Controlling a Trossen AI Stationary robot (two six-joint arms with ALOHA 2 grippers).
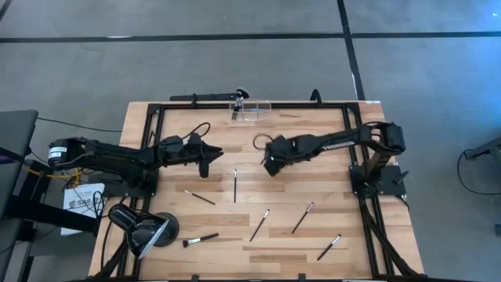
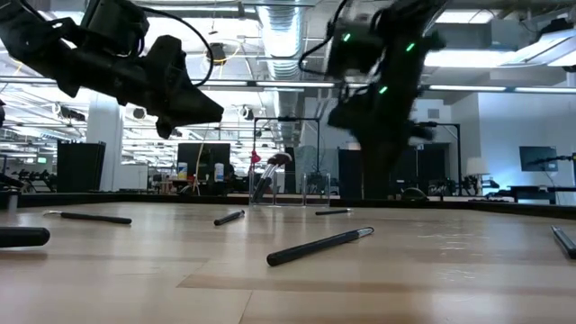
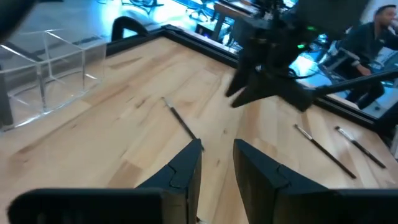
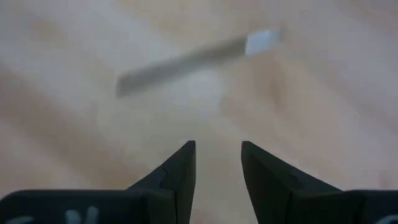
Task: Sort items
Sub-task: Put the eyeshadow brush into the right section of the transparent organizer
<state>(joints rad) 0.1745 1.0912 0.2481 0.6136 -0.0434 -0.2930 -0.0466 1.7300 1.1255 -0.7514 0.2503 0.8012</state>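
Several slim dark makeup brushes lie flat on the wooden table: one (image 1: 235,186) at mid-table, others toward the near edge (image 1: 200,197), (image 1: 260,225), (image 1: 303,218). My left gripper (image 1: 207,158) hovers open above the table, left of the middle; a brush (image 3: 180,121) lies ahead of its fingers (image 3: 186,168). My right gripper (image 1: 272,164) hangs open above the table's middle, pointing down, with a blurred brush (image 4: 193,59) on the wood below it. In the low view both grippers, left (image 2: 211,112) and right (image 2: 373,121), are clear of the table.
A clear box (image 1: 250,110) stands at the far edge with a brush (image 1: 239,97) in it. A black lamp with a round head (image 1: 145,229) sits at the near left corner. More brushes (image 1: 201,239), (image 1: 329,247) lie near the near edge. A black frame (image 1: 156,125) borders the table.
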